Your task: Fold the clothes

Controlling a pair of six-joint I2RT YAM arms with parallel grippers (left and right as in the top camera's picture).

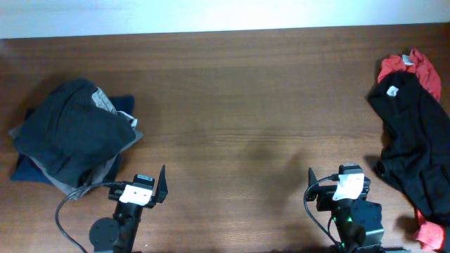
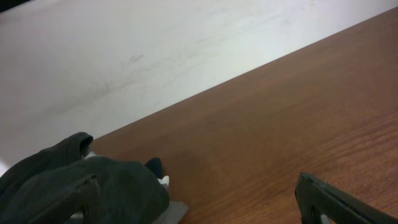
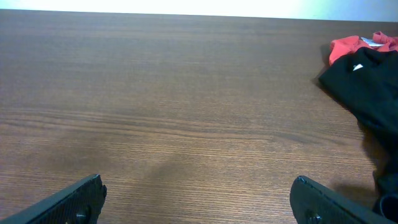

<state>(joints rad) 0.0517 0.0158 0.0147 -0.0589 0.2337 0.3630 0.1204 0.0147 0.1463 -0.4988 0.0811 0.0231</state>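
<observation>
Overhead view: left pincer (image 1: 141, 185) and right pincer (image 1: 338, 180) are at the near edge of the brown wooden tabletop (image 1: 239, 105), both wide open, holding nothing. Folded dark grey clothes pile (image 1: 70, 133) lies at the left edge, crumpled black garment (image 1: 415, 133) over red cloth (image 1: 416, 69) at the right edge.

dark folded stack (image 1: 70, 133) lies at table's left; black garment (image 1: 411, 133) sprawls unfolded over red one (image 1: 415, 67) at right
</observation>
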